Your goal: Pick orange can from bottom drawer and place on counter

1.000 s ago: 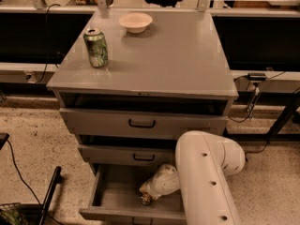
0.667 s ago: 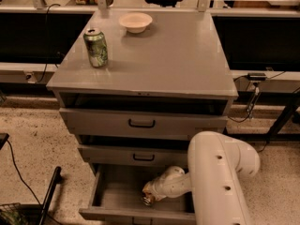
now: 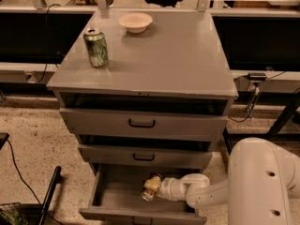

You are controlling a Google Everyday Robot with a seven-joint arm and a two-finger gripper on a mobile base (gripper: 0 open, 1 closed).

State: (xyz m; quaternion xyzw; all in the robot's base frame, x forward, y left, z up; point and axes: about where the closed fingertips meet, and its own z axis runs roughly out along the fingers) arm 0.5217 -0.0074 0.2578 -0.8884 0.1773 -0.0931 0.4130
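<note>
Gripper [image 3: 149, 191] down in bottom drawer [image 3: 115, 194] w/ orange can [image 3: 152, 184]; can't tell if jaws clamp it.

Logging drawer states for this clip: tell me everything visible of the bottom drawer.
The bottom drawer is the lowest of three, grey metal by its look: a wide, shallow tray pulled well out above the speckled floor, its inside plain grey. The white arm reaches in from the right, and the hand sits at the orange can near the drawer's middle.
</note>
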